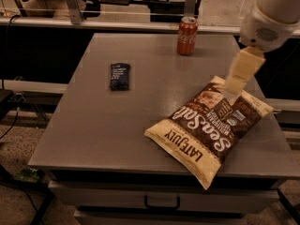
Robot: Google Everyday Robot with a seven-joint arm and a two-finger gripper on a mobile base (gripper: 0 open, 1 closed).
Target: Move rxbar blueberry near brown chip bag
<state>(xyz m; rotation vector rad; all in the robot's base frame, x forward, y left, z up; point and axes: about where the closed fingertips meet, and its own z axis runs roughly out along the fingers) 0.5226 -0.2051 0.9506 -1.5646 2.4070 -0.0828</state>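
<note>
The rxbar blueberry [119,76] is a small dark navy bar lying flat on the left part of the grey table [117,125]. The brown chip bag [211,128] lies flat at the front right, with white "Sea Salt" and dark "LATE JULY" lettering. My gripper [237,80] is cream-coloured and hangs from the white arm [272,18] at the upper right. It sits just above the bag's far edge, well to the right of the bar. It holds nothing that I can see.
A red soda can [187,35] stands upright at the table's back edge, left of the arm. A drawer handle [161,203] shows under the table's front. Metal frames and a rail run behind the table.
</note>
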